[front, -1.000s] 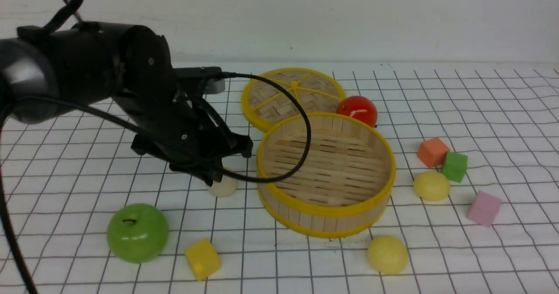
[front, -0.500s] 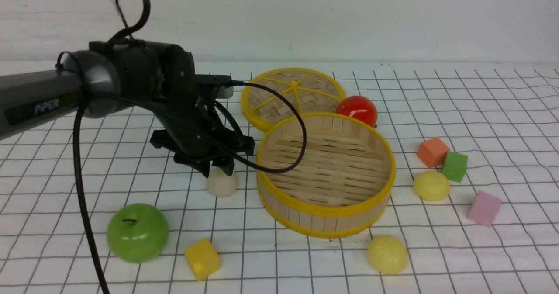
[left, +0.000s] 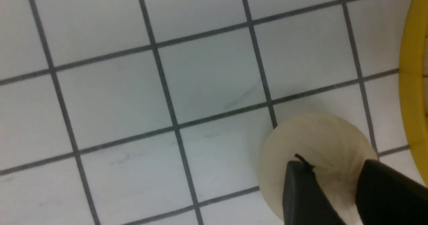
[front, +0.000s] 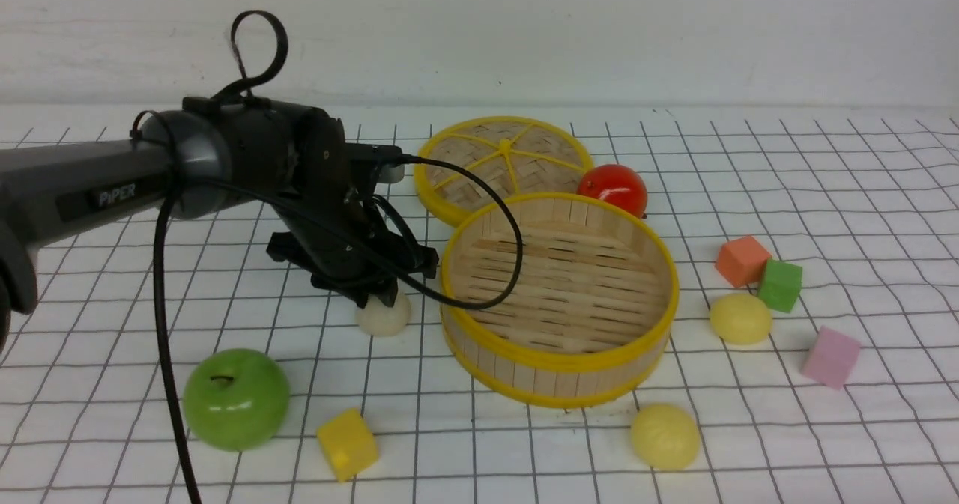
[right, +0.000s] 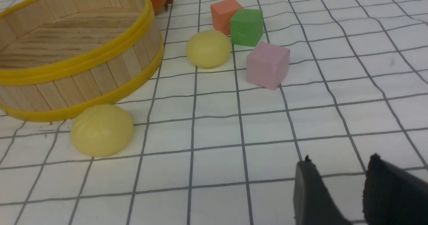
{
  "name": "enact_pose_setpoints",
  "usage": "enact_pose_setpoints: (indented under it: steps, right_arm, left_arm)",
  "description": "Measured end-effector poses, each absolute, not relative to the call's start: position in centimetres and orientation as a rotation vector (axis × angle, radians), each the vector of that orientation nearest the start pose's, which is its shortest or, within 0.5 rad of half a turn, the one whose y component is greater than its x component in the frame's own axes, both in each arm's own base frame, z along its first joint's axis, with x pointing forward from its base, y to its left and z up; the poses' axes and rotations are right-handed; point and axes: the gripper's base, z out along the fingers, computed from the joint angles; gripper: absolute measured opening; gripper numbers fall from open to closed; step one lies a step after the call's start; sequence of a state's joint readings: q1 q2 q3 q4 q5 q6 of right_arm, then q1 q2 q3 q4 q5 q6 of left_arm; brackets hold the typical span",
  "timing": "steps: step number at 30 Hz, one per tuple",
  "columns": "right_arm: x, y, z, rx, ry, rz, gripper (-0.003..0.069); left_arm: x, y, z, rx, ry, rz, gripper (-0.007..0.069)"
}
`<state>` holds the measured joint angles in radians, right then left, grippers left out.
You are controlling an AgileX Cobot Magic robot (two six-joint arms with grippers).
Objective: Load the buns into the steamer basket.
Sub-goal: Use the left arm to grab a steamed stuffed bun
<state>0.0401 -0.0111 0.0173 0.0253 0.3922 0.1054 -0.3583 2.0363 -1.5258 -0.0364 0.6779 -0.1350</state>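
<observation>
The cream-white bun (front: 383, 315) lies on the cloth just left of the steamer basket (front: 558, 358), which holds nothing. My left gripper (front: 378, 298) hangs straight over this bun (left: 317, 141). Its jaws stand apart, with the tips at the bun's top and the bun showing in the gap (left: 334, 163). One pale yellow bun (front: 740, 318) sits right of the basket and another (front: 664, 436) lies in front of it. My right gripper (right: 340, 158) is open over bare cloth, apart from both yellow buns (right: 102, 129) (right: 208, 48), and it is out of the front view.
The flat lid (front: 502, 159) and red tomato (front: 613, 188) lie behind the basket. A green apple (front: 236, 399) and yellow cube (front: 347, 444) sit front left. Orange (front: 742, 260), green (front: 780, 285) and pink (front: 830, 357) cubes stand to the right. The left arm's cable loops over the basket rim.
My left arm has come down over the cream-white bun. The bun has stayed where it was. Nothing else has moved.
</observation>
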Motion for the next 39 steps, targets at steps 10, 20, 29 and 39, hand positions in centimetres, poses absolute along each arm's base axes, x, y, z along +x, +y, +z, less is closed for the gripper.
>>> enact_pose_setpoints:
  steps: [10,20,29,39]
  right_arm:
    - [5.2,0.3,17.3,0.077,1.882,0.125,0.0239]
    - [5.2,0.3,17.3,0.077,1.882,0.125,0.0239]
    - [5.2,0.3,17.3,0.077,1.882,0.125,0.0239]
    - [5.2,0.3,17.3,0.077,1.882,0.125,0.0239]
  left_arm:
    - [41.3,-15.6,19.5,0.276,2.656,-0.188,0.0169]
    - [41.2,-15.6,19.3,0.278,2.67,-0.184,0.0036]
    - [40.9,-15.5,19.3,0.293,2.702,-0.172,-0.0013]
    - [40.0,-15.1,23.1,0.316,2.635,-0.184,-0.0013]
